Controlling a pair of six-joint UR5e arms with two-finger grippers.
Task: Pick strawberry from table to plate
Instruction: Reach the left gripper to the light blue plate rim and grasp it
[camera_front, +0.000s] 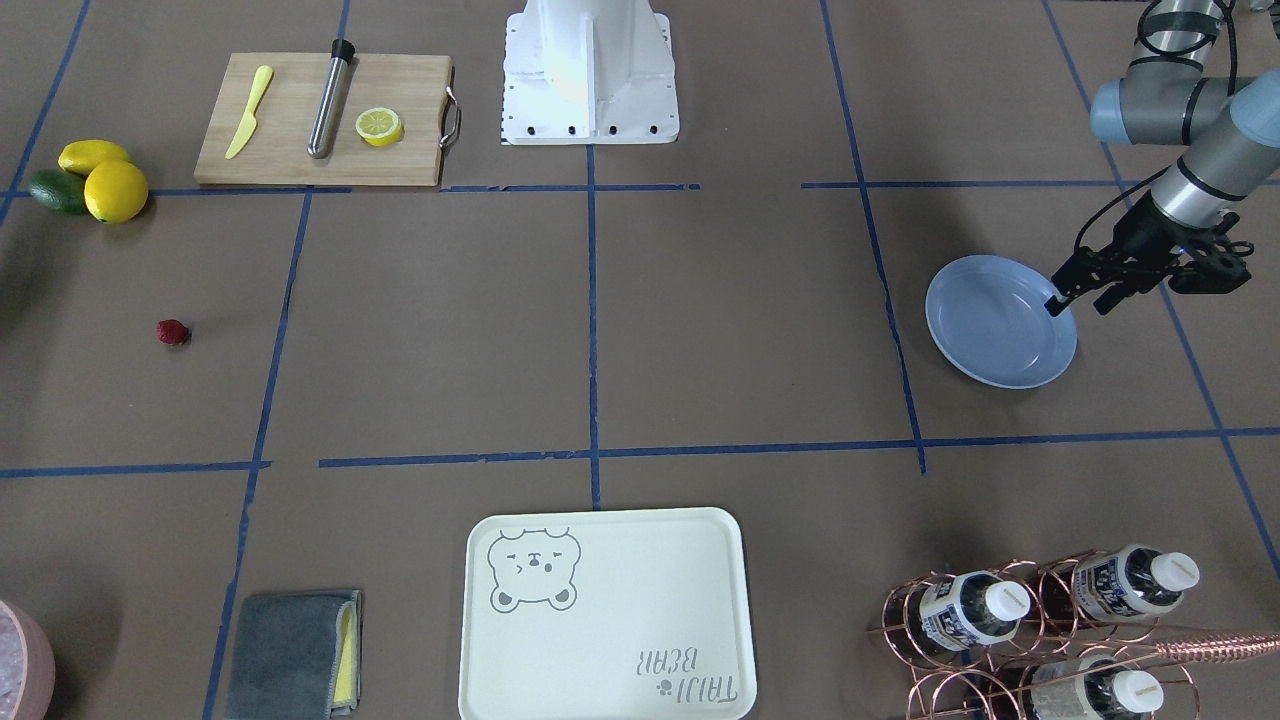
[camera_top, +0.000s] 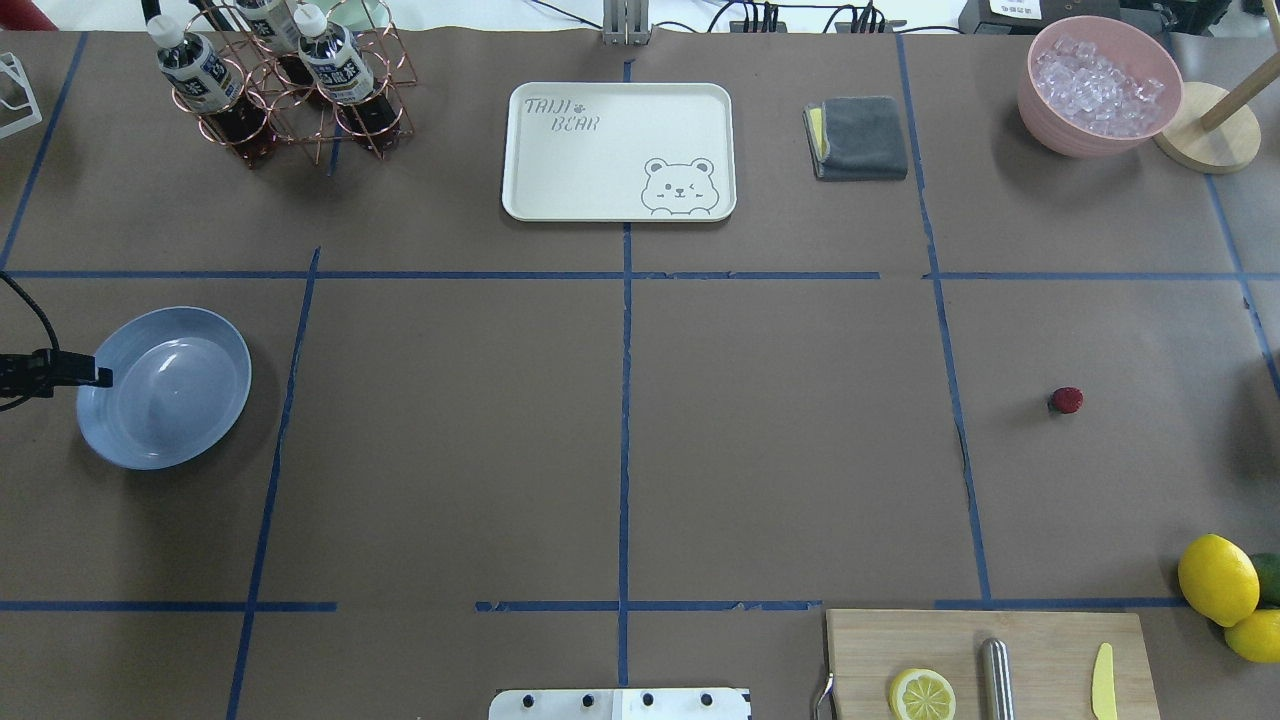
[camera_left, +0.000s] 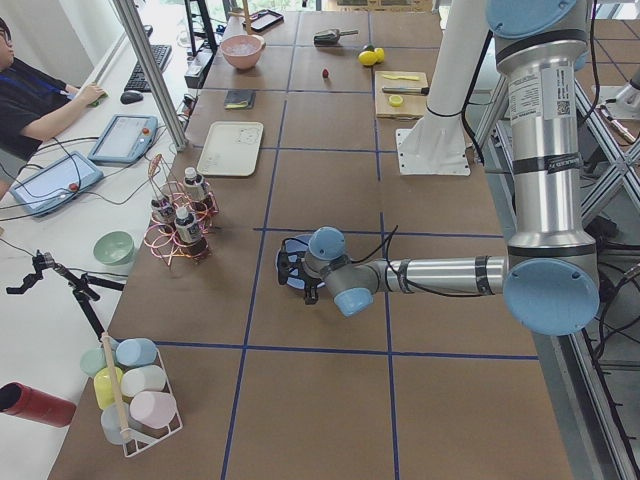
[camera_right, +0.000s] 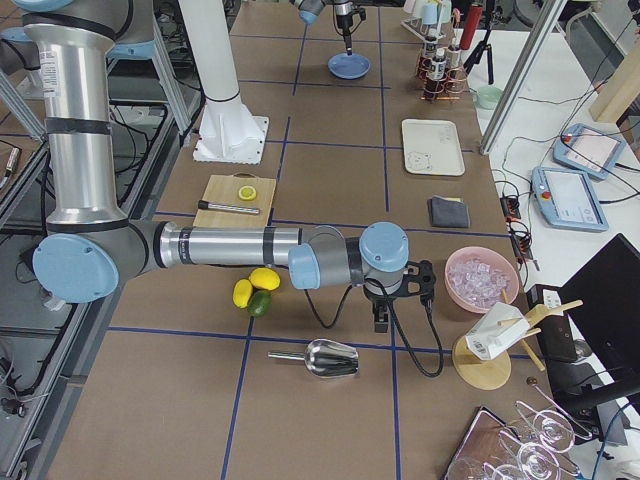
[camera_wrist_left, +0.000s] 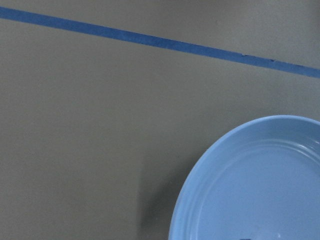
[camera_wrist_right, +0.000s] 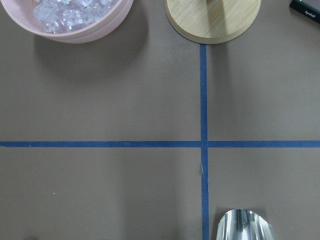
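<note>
The strawberry (camera_front: 173, 332) (camera_top: 1066, 400), small and dark red, lies alone on the brown table (camera_top: 780, 420) on the robot's right side. The light-blue plate (camera_front: 1000, 320) (camera_top: 165, 387) sits far off on the left side and holds nothing. My left gripper (camera_front: 1080, 303) (camera_top: 95, 376) hangs low at the plate's outer rim. It is open, with one finger over the rim and the other outside it. The left wrist view shows part of the plate (camera_wrist_left: 260, 185) and no fingers. My right gripper (camera_right: 381, 318) appears only in the exterior right view, near the ice bowl, and is open.
A cutting board (camera_front: 320, 120) holds a lemon half, a yellow knife and a metal rod. Two lemons and an avocado (camera_front: 57, 190) lie near the strawberry. Also here are a bear tray (camera_front: 605, 615), a bottle rack (camera_front: 1040, 620), a grey cloth (camera_top: 858, 137), an ice bowl (camera_top: 1098, 85) and a metal scoop (camera_right: 330, 357).
</note>
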